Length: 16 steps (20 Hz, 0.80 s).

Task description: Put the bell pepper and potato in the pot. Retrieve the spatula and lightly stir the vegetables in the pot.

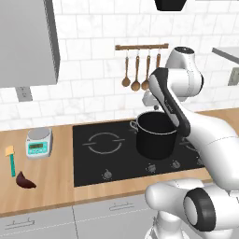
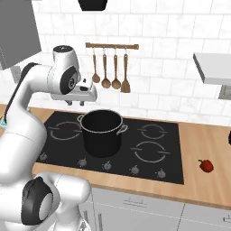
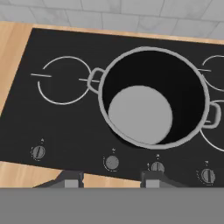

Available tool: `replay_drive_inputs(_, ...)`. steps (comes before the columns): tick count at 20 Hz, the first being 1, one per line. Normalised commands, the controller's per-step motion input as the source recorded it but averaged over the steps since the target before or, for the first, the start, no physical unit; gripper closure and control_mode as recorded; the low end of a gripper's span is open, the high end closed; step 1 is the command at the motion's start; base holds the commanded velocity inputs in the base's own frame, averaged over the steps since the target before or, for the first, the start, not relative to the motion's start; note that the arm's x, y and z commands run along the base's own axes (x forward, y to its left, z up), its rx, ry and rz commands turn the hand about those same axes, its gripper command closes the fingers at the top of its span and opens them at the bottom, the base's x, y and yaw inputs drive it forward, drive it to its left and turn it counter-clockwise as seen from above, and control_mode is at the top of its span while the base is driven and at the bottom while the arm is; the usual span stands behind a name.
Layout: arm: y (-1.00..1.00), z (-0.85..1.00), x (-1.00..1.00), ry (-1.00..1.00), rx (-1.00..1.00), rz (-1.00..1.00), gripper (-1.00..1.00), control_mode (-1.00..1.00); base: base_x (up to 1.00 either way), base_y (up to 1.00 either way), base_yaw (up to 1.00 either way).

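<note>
On the black cooktop (image 1: pixel 112 154) below white tiles stands the pot (image 1: pixel 156 135), gripper (image 3: pixel 112 178) fingers parted, empty.

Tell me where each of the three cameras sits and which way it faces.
Left base view: behind the arm's left, looking forward and down at the hob; arm rises at lower right, over the pot.
Right base view: behind the arm's right, same hob; arm at lower left; bell pepper on the counter.
Hand view: on the hand, looking down into the empty pot; gripper tips at bottom.
Shared: pot and hob.
</note>
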Motion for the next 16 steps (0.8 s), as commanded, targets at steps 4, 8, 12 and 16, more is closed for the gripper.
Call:
replay_drive_inputs(4, 0.00, 0.00, 0.00, 0.00, 0.00, 0.00, -1.00, 1.00, 0.00, -0.02, 0.00)
replay_drive_inputs(8, 0.00, 0.00, 0.00, 0.00, 0.00, 0.00, -1.00, 1.00, 0.00, -0.52, 0.00)
replay_drive_inputs(12, 0.00, 0.00, 0.00, 0.00, 0.00, 0.00, -1.00, 1.00, 0.00, -0.84, 0.00)
replay_drive_inputs(16, 0.00, 0.00, 0.00, 0.00, 0.00, 0.00, -1.00, 1.00, 0.00, -0.88, 0.00)
